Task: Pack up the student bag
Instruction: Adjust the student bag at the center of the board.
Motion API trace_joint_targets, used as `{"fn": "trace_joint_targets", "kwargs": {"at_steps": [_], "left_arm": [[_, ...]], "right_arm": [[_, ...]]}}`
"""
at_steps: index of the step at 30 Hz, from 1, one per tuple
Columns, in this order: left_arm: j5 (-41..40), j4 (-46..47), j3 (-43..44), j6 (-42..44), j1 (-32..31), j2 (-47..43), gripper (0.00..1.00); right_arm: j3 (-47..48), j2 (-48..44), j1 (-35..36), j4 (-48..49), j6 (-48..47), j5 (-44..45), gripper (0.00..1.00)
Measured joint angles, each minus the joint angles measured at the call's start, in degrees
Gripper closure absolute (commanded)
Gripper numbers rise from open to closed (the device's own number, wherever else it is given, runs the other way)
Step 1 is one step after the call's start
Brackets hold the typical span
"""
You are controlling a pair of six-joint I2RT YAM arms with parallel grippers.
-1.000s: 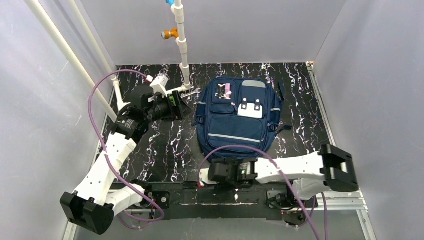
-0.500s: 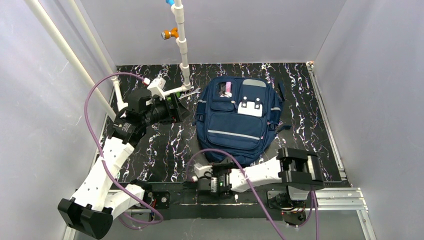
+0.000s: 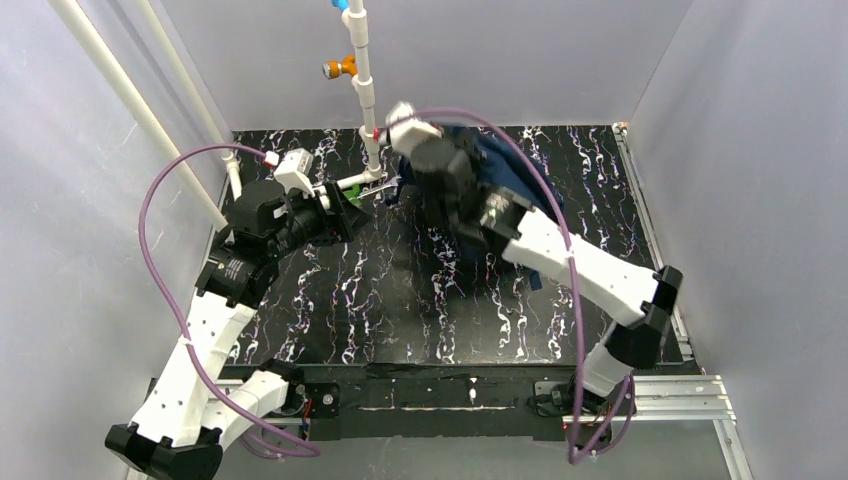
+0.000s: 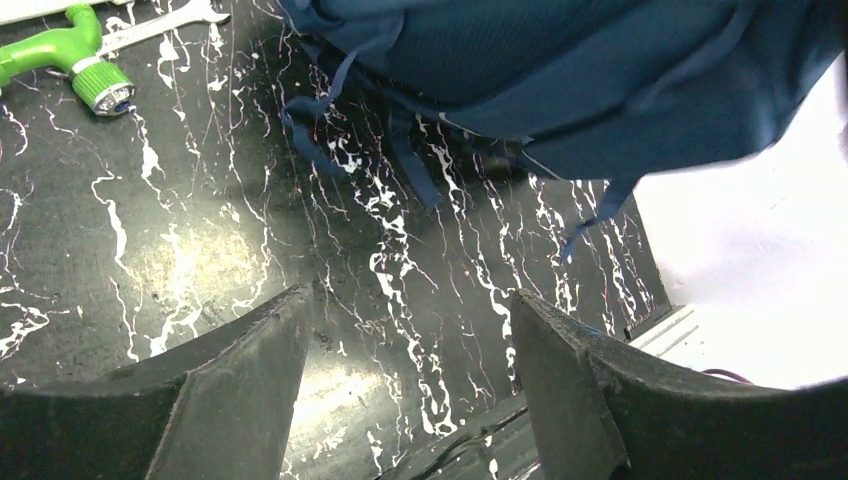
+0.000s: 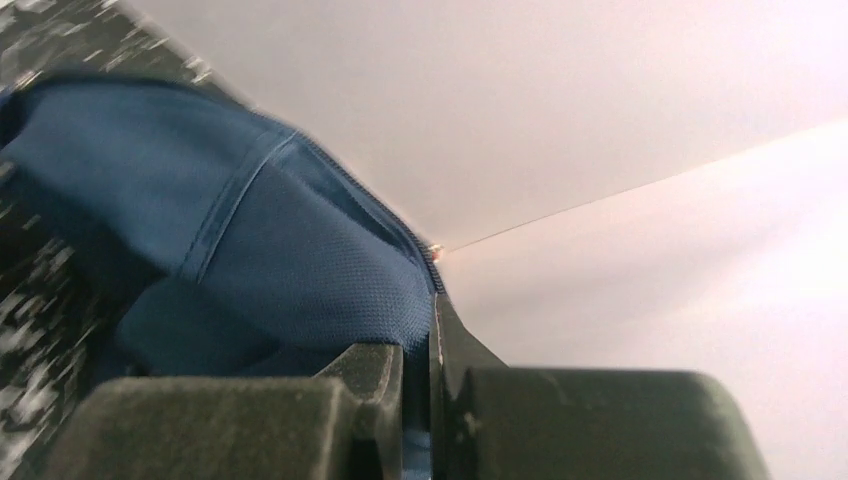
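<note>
A black table (image 3: pixel 400 300) veined with white sits inside plain grey walls. At the left, the left claw (image 4: pixel 405 390) hovers low over the table with its fingers spread and nothing between them. Just beyond it a green tool (image 4: pixel 75 60) and a wrench (image 4: pixel 160 25) lie on the table, outside the bag. Right of these, towards the back middle, the navy bag (image 4: pixel 600 80) hangs bunched and tilted, its straps trailing down to the table. The right claw (image 5: pixel 418 400) is pressed together on a fold of the bag's fabric beside a zip and holds it up. Packing looks barely begun. Both loose items remain to go in, and no opening is visible yet, so the bag probably needs to be set down and unzipped first.
</note>
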Motion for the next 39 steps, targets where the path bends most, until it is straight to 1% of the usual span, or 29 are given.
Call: {"fn": "trace_joint_targets", "kwargs": {"at_steps": [6, 9, 11, 14, 20, 23, 24, 26, 29, 30, 31, 33, 35, 36, 38, 39], "left_arm": [[0.4, 0.0, 0.8, -0.1, 0.0, 1.3, 0.29], [0.9, 0.0, 1.1, -0.3, 0.0, 2.4, 0.29], [1.3, 0.0, 1.4, -0.4, 0.0, 3.1, 0.29], [1.9, 0.0, 1.8, -0.4, 0.0, 4.1, 0.29], [2.8, 0.2, 3.5, -1.3, 0.0, 5.7, 0.29], [3.5, 0.5, 3.7, -2.5, 0.0, 6.2, 0.29], [3.5, 0.5, 3.7, -2.5, 0.0, 6.2, 0.29], [3.9, 0.8, 3.7, -3.5, 0.0, 6.3, 0.29], [4.4, 1.5, 3.3, -4.2, 0.0, 6.1, 0.29], [4.4, 1.7, 2.9, -4.2, 0.0, 5.9, 0.28], [4.4, 1.7, 2.5, -4.3, 0.0, 5.6, 0.28], [4.4, 1.7, 2.3, -4.2, 0.0, 5.4, 0.28], [4.4, 1.8, 2.3, -4.0, 0.0, 5.4, 0.28], [4.5, 1.7, 2.3, -3.9, 0.0, 5.4, 0.28], [4.7, 1.7, 2.3, -3.9, 0.0, 5.6, 0.28], [4.8, 1.8, 2.3, -3.9, 0.0, 5.7, 0.28]], "right_arm": [[26.8, 15.9, -8.7, 6.5, -15.8, -2.0, 0.99], [37.6, 23.5, -12.0, 8.3, -20.5, -4.4, 0.99], [40.9, 26.4, -13.2, 10.0, -23.3, -7.2, 0.99], [41.8, 26.8, -13.3, 10.6, -25.0, -10.7, 0.99], [42.7, 26.8, -13.1, 10.6, -24.6, -18.3, 0.99], [40.5, 26.5, -13.8, 11.7, -22.8, -20.5, 0.99], [38.3, 25.8, -14.2, 12.6, -21.0, -21.6, 0.99], [31.8, 23.0, -15.6, 15.0, -17.5, -23.6, 0.99], [12.0, 11.8, -18.2, 23.8, -11.3, -27.4, 0.98], [5.9, 7.4, -18.9, 26.2, -8.5, -28.5, 0.96], [1.8, 3.7, -19.6, 26.8, -5.7, -29.1, 0.92], [-2.3, -0.5, -21.1, 27.1, -0.9, -30.4, 0.87], [-4.5, -1.8, -22.9, 28.0, 3.3, -32.2, 0.83], [-4.9, -1.6, -23.7, 28.5, 4.9, -33.1, 0.84], [-4.9, 0.0, -24.6, 29.8, 7.5, -34.7, 0.95], [-4.9, 0.6, -24.8, 30.3, 8.2, -35.4, 0.99]]}}
